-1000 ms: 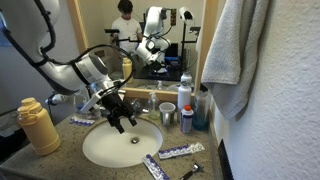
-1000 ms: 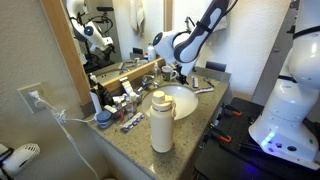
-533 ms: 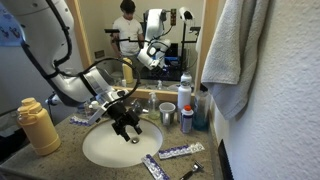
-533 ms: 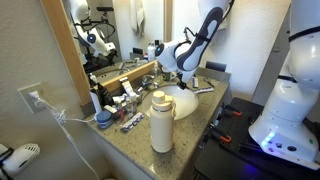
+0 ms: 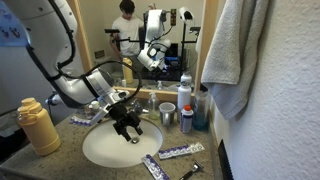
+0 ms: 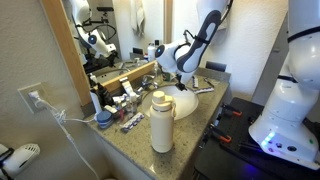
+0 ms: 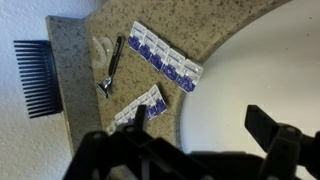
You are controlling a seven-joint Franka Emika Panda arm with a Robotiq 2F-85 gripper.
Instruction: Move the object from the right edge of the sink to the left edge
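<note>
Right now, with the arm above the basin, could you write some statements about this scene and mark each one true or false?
1. The end effector is holding the object. False: it is open and empty above the sink, and the object lies on the granite counter.
2. A flat blister strip lies on the counter near the object. True.
3. The razor lies inside the basin. False: it lies on the counter, beside the blister strips.
4. A towel hangs beside the mirror in an exterior view. True.
</note>
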